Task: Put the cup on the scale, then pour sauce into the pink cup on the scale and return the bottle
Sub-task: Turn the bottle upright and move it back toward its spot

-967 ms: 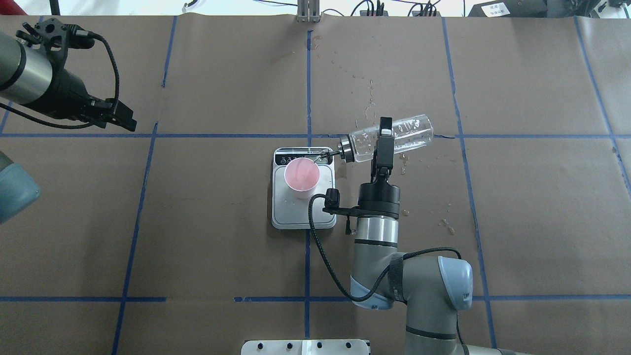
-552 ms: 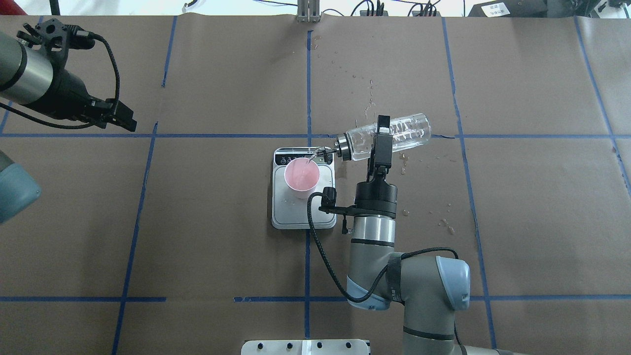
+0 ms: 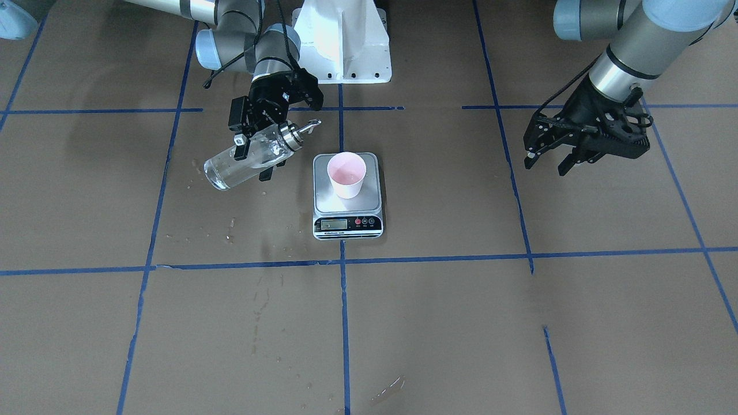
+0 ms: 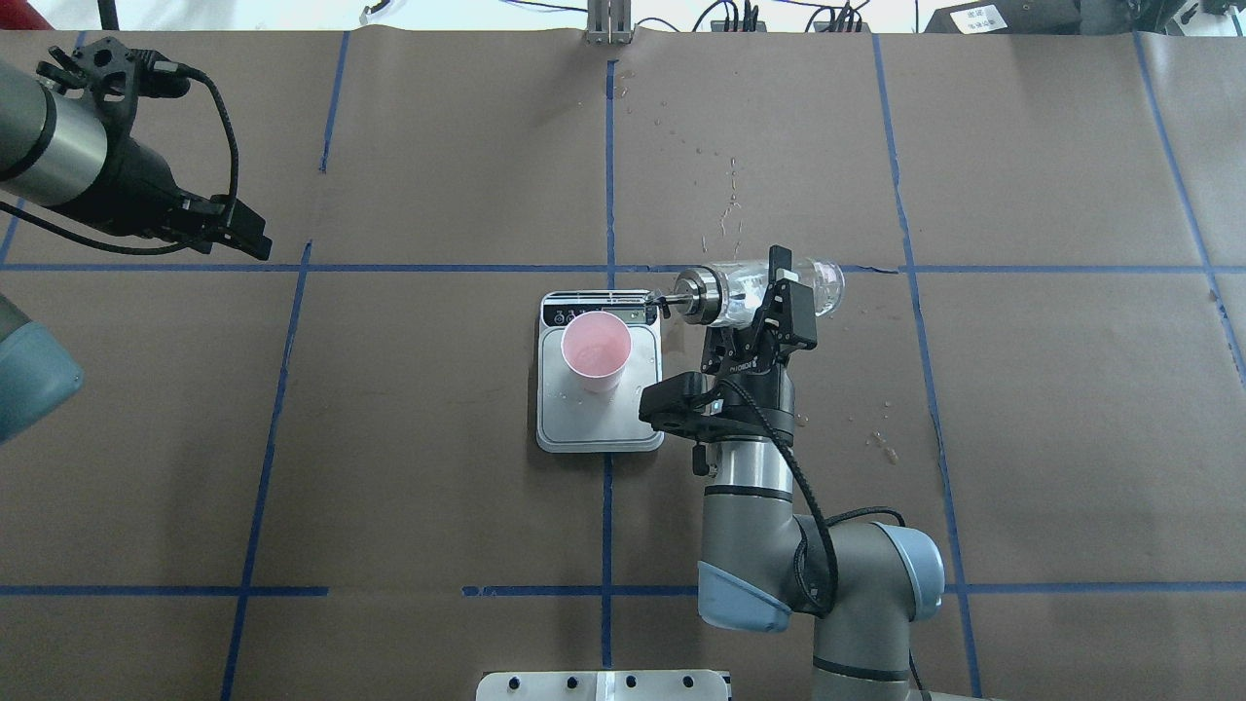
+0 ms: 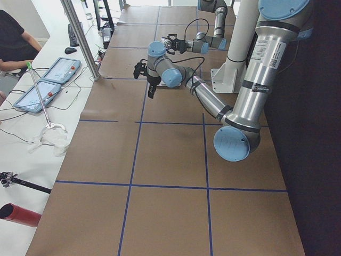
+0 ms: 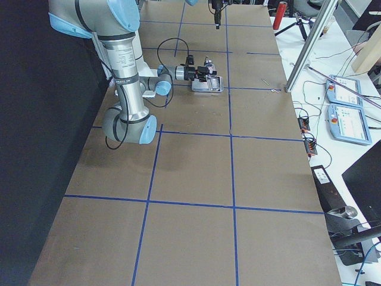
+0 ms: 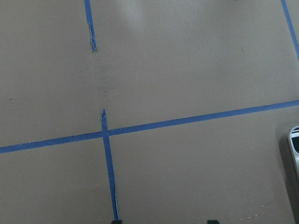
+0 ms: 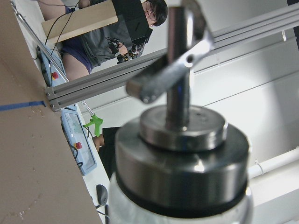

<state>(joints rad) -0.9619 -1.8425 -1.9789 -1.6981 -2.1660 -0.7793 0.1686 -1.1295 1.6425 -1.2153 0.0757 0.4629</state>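
- Cup is seen upright on the scale, centre of the overhead view.
- Bottle is held tilted just right of the scale, pinched by the right gripper.
- Left gripper is found spread, empty, upper left.

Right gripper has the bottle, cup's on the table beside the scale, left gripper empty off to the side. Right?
No: the cup stands on the scale, not beside it on the table; the exterior front-facing view shows it. The right gripper does hold the bottle, and the left gripper is empty, off to the side.
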